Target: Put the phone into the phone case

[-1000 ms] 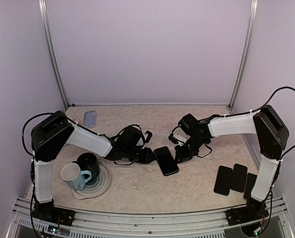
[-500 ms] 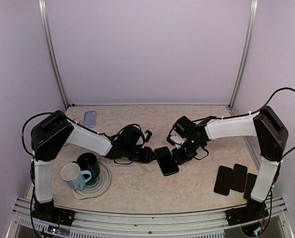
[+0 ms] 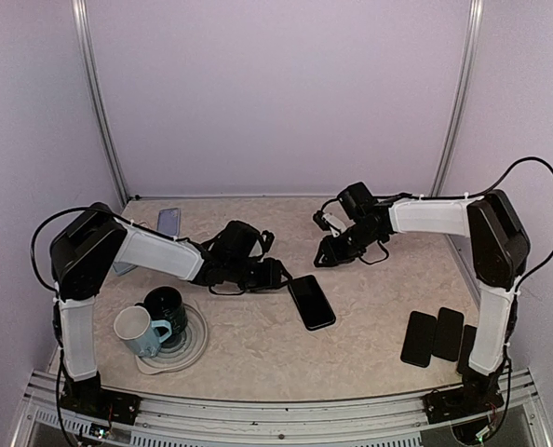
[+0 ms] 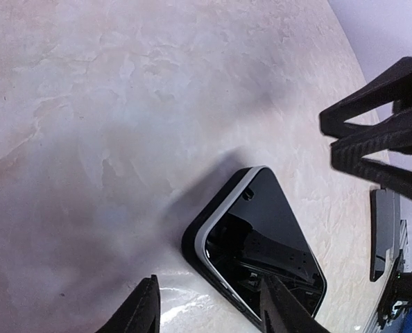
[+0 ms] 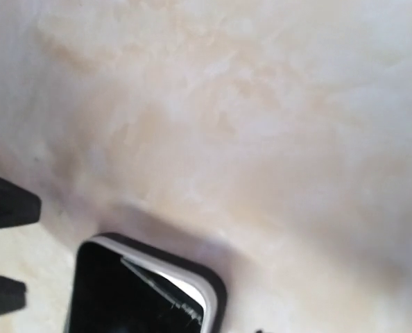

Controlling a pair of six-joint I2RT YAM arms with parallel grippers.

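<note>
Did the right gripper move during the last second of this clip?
Yes. The right gripper has pulled away from the phone, toward the back wall, while the phone stayed put.

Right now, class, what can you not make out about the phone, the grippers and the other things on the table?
Phone: the right wrist view blurs it and the bottom edge cuts it off.
Right gripper: open or shut unclear; tiny from above, its fingers outside its own wrist view.
Rightmost dark slab: top view, the right arm covers part.
Pale item: top view, mostly under the left arm.
</note>
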